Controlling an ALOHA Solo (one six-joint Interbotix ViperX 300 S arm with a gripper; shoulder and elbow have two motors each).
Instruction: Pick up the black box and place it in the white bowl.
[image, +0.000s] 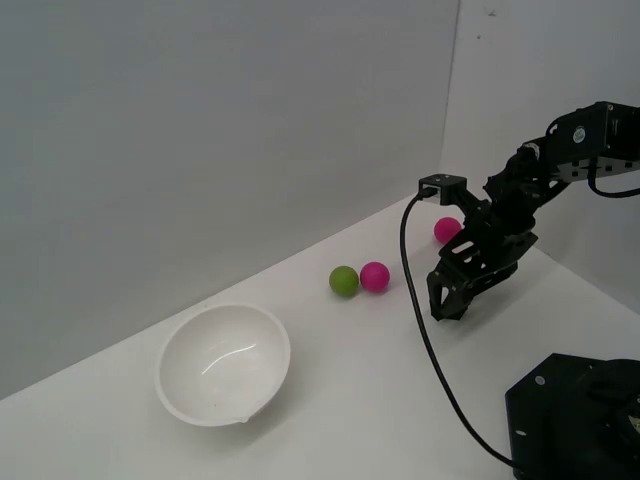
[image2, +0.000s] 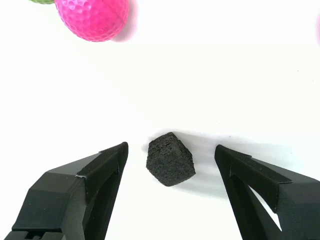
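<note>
The black box is a tiny matte black cube lying on the white table. It shows only in the wrist view, between my two fingers with a gap on each side; in the exterior view it is hidden behind the gripper. My gripper is open around it and touches nothing. In the exterior view the gripper points down at the table on the exterior view's right. The white bowl stands empty on the exterior view's left, well away from the gripper.
A green ball and a pink ball touch each other between bowl and gripper; the pink one also shows in the wrist view. Another pink ball lies behind the arm. A black base and cable are at the front.
</note>
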